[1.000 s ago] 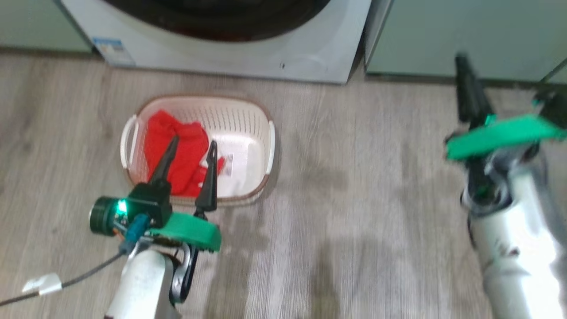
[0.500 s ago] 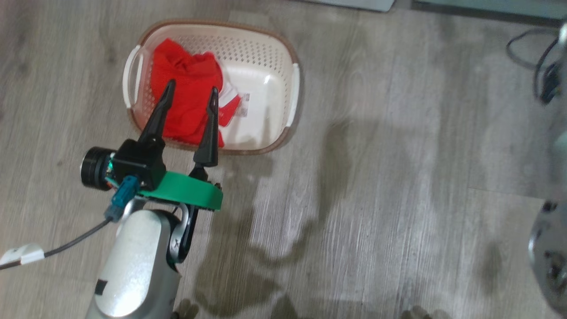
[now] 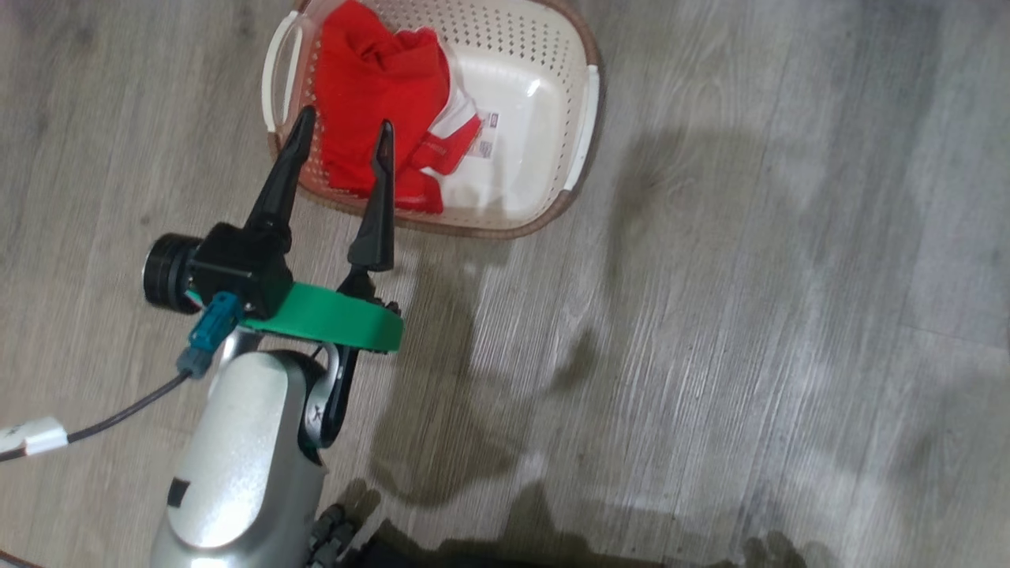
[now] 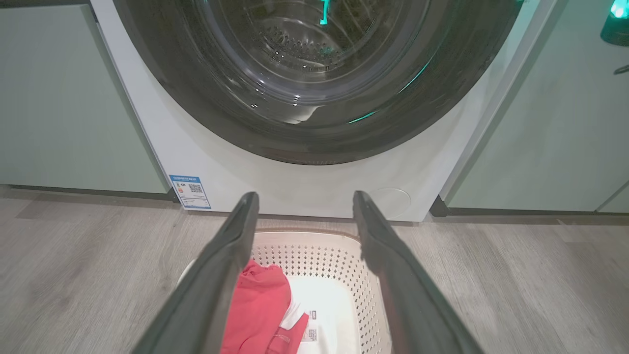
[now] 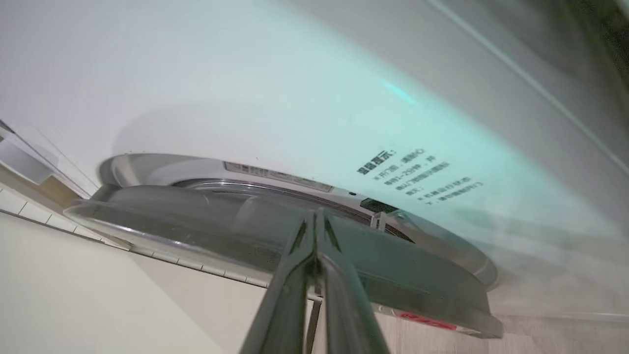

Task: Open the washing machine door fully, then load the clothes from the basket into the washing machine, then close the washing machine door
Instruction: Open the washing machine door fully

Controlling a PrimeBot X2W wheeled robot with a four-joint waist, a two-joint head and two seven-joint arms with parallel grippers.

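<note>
The cream basket (image 3: 580,134) stands on the floor with the red clothes (image 3: 371,87) heaped in its left half. My left gripper (image 3: 347,122) hangs open above the basket's near left rim, its fingers over the red fabric and nothing between them. In the left wrist view that gripper (image 4: 302,196) points at the washing machine (image 4: 221,162), whose black-rimmed door (image 4: 314,132) faces it, with the basket (image 4: 314,253) and the clothes (image 4: 260,305) below. My right gripper (image 5: 318,216) is shut, its tips at the edge of the door (image 5: 221,221), seen edge-on against the washing machine's white front (image 5: 245,98).
Pale green cabinets (image 4: 64,98) flank the washer on both sides. A blue sticker (image 4: 190,191) and a small round flap (image 4: 390,201) sit low on its front. Grey wood-look floor (image 3: 710,315) stretches right of the basket. A cable (image 3: 118,414) trails from my left wrist.
The head camera has tipped downward, so the basket now sits at the top of its picture. My left gripper stays open over the basket's near left part.
</note>
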